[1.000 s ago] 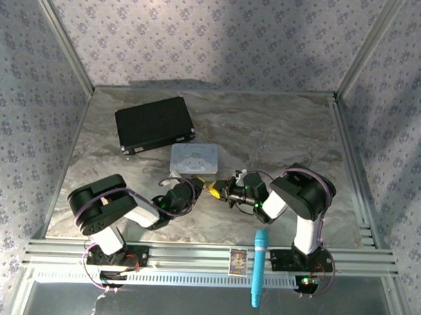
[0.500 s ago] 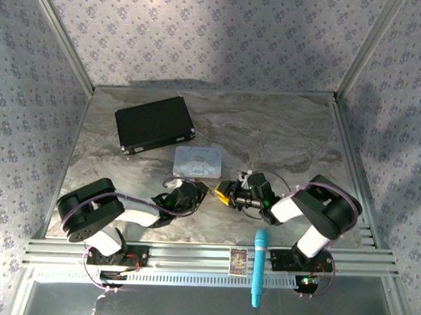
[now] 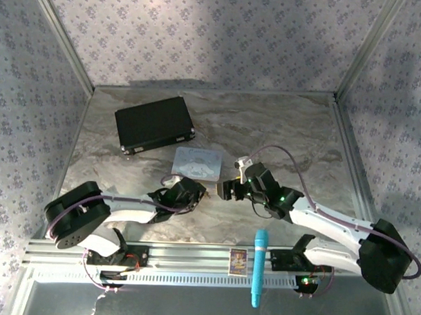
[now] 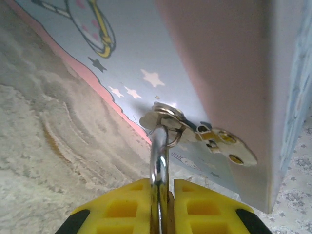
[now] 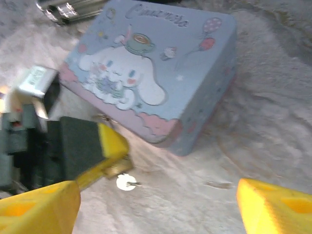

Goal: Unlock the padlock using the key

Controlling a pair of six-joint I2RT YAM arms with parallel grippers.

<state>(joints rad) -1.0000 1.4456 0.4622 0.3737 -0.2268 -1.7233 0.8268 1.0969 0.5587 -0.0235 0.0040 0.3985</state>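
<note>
While left claw [image 4: 161, 207] clamps the padlock [image 4: 158, 156] by its silver shackle, hooked through the latch [image 4: 214, 139] of the tin [image 5: 161, 63], right claw [image 5: 157, 207] gapes empty; key [image 5: 126, 182] lies just beyond it, left of its midline, beside the lock's brass body; right arm nearer

— Where's the padlock [image 5: 117, 168]?
— Pinched in the left jaws by its thin silver shackle [image 4: 158, 165]. It stands upright and passes through the hasp [image 4: 195, 129] ring just beyond the tips. A bit of brass shows under them.
— And the key [image 5: 126, 183]?
— Small, silvery, round-headed, just beside that brass, between the wide-apart right jaws and touching neither. I can't tell if it's in the lock.
</note>
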